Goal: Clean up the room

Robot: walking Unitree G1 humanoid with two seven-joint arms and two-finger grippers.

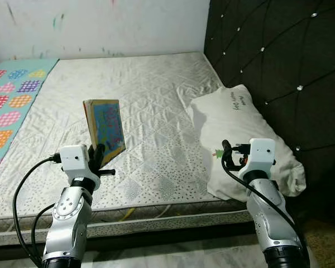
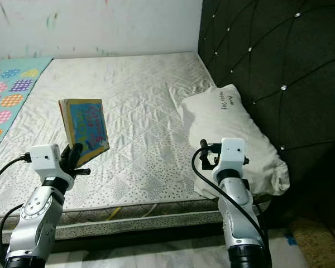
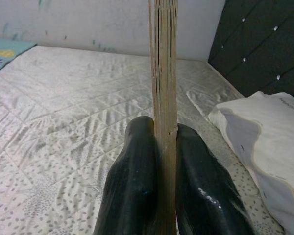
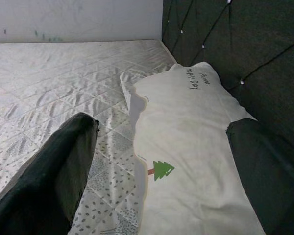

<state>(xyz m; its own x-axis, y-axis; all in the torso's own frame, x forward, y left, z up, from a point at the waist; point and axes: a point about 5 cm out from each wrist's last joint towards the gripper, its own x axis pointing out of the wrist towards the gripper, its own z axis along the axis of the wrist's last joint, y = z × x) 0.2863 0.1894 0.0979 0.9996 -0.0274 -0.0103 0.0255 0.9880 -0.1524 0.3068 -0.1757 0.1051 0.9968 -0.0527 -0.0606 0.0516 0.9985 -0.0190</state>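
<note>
Book point(image 1: 105, 127) stands upright, pinched at its lower edge by the left pincer point(image 1: 98, 154), while the right pincer point(image 1: 228, 155) gapes empty just before the pillow point(image 1: 243, 134).

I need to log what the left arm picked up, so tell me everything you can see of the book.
The book is thin, with a blue cover of bright pictures and a tan edge. It stands nearly upright above the mattress, lifted clear, its lower corner pinched between the two black fingers of the left gripper. The left wrist view shows its worn, layered cardboard edge. Nothing else touches it.
</note>
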